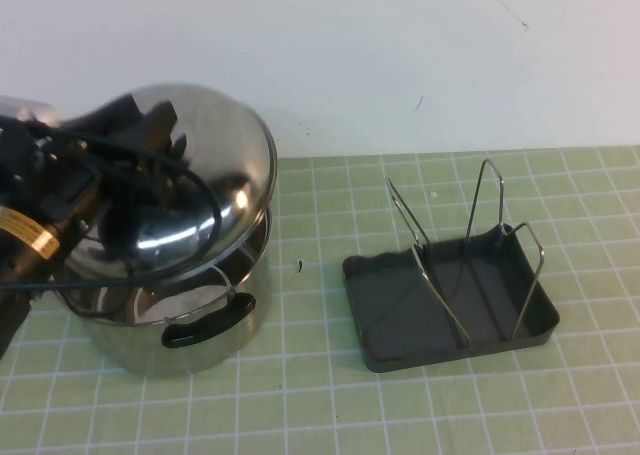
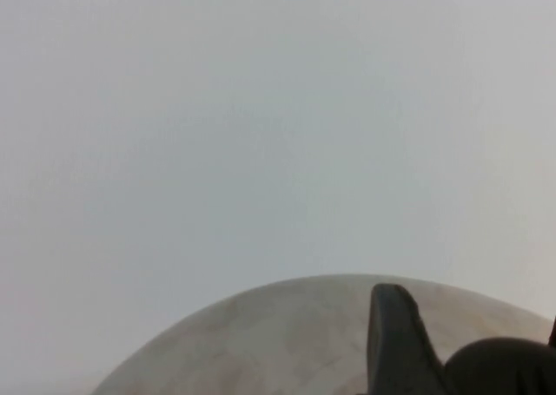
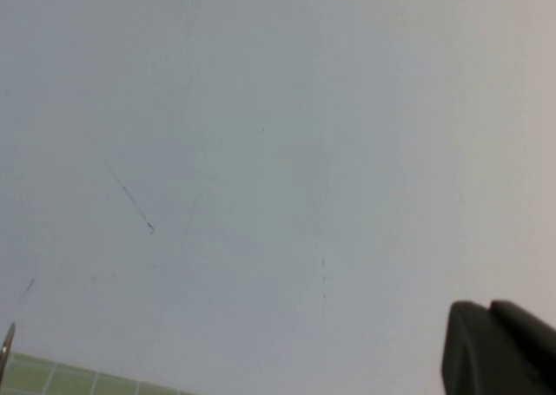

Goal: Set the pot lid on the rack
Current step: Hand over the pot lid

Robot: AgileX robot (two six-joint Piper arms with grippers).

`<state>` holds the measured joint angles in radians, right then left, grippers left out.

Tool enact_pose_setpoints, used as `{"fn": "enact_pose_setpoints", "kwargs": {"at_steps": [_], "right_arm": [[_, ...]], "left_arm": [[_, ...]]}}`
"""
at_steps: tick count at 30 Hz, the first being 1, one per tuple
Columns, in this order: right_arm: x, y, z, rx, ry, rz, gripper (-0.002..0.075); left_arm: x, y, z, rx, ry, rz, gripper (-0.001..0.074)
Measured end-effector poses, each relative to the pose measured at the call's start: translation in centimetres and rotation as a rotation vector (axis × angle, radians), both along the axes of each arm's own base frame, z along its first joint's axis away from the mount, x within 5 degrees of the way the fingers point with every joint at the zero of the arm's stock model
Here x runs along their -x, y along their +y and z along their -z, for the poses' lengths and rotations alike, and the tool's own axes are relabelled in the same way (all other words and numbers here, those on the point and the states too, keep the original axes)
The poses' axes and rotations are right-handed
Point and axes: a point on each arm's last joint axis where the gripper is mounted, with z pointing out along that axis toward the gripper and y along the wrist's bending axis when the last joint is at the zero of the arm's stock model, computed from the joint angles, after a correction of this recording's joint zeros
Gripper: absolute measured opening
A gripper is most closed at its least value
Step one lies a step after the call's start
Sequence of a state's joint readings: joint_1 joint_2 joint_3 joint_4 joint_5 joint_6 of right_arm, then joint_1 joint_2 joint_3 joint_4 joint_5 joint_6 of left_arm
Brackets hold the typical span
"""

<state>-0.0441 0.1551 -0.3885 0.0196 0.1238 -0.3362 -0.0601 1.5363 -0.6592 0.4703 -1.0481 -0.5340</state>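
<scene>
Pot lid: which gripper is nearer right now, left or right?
Left. The left gripper is on the pot lid at its centre, with the lid tilted above the pot. The right gripper is outside the high view, facing the wall, away from the lid.

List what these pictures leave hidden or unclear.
- Lid knob: high view, covered by the left gripper on the tilted pot lid.
- Pot contents: high view, lid blocks most.
- Right gripper: right wrist view, cut off by the edge; absent from the high view.
- Rack: nothing hidden.
</scene>
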Motion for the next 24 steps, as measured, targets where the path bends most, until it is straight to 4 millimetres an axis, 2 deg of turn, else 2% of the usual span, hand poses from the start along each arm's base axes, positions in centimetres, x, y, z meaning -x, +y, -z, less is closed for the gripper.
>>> {"fn": "enact_pose_setpoints", "kwargs": {"at_steps": [3, 7, 9, 11, 14, 17, 21, 24], "right_arm": [[0.3, 0.0, -1.2, -0.008, -0.007, -0.004, -0.0001], [0.1, 0.6, -2.8, -0.098, 0.107, -0.071, -0.0001], [-0.4, 1.5, -2.9, -0.105, 0.186, -0.166, -0.0001], [-1.0, 3.0, -3.1, -0.096, 0.240, -0.339, -0.0001], [-1.4, 5.4, -3.7, -0.112, 0.229, -0.651, -0.0001], [-1.8, 6.7, -4.5, -0.199, 0.195, -0.857, -0.0001], [-2.0, 7.3, -5.4, -0.326, 0.151, -1.002, -0.0001], [-1.7, 7.5, -5.8, -0.359, 0.129, -1.048, 0.0018]], "left_arm": [[1.1, 0.0, -2.4, 0.080, -0.082, 0.029, 0.0307], [3.0, -0.9, -5.2, 0.153, -0.154, 0.089, 0.0307], [4.0, -1.9, -6.4, 0.161, -0.194, 0.137, 0.0307], [4.9, -3.1, -7.6, 0.167, -0.238, 0.194, 0.0307], [6.2, -5.3, -9.2, 0.187, -0.295, 0.293, 0.0307], [7.2, -7.6, -10.2, 0.217, -0.317, 0.383, 0.0307], [8.6, -10.0, -11.4, 0.276, -0.337, 0.476, 0.0307], [9.8, -11.8, -12.4, 0.276, -0.388, 0.533, 0.0307]]}}
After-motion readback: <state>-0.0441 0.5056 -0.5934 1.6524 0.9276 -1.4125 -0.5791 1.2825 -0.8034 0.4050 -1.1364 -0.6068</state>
